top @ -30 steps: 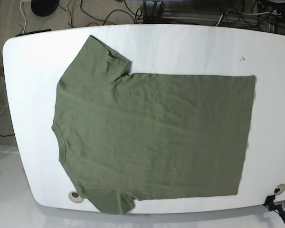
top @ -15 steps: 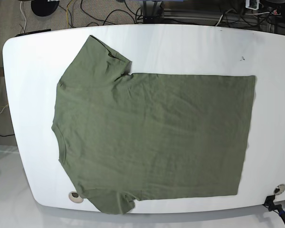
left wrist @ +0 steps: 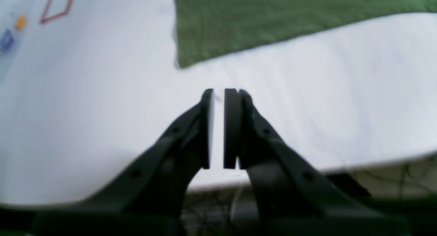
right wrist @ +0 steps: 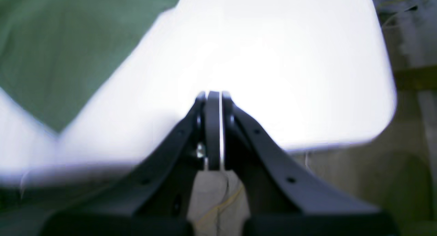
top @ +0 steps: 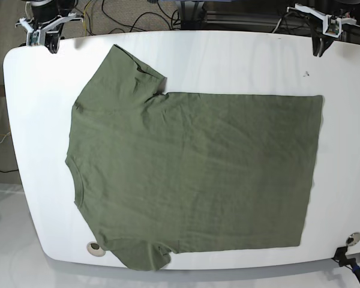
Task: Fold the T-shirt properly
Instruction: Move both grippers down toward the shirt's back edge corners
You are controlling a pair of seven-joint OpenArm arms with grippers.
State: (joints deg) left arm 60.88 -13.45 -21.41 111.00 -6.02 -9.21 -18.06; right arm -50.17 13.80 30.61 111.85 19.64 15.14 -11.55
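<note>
Left gripper (left wrist: 218,94) barely cracked, right gripper (right wrist: 214,94) pressed together, both empty at table's (top: 228,54) far corners. I see shirt (top: 192,174) flat, long axis across; hem corner nearest left.

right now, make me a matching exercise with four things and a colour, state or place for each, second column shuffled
Things:
1. T-shirt
2. table
3. left gripper
4. right gripper

Descriptions:
a. white
b. jaws pressed together, empty
c. olive green, spread flat
d. narrow gap between the jaws, empty

Pairs: 1-c, 2-a, 3-d, 4-b
</note>
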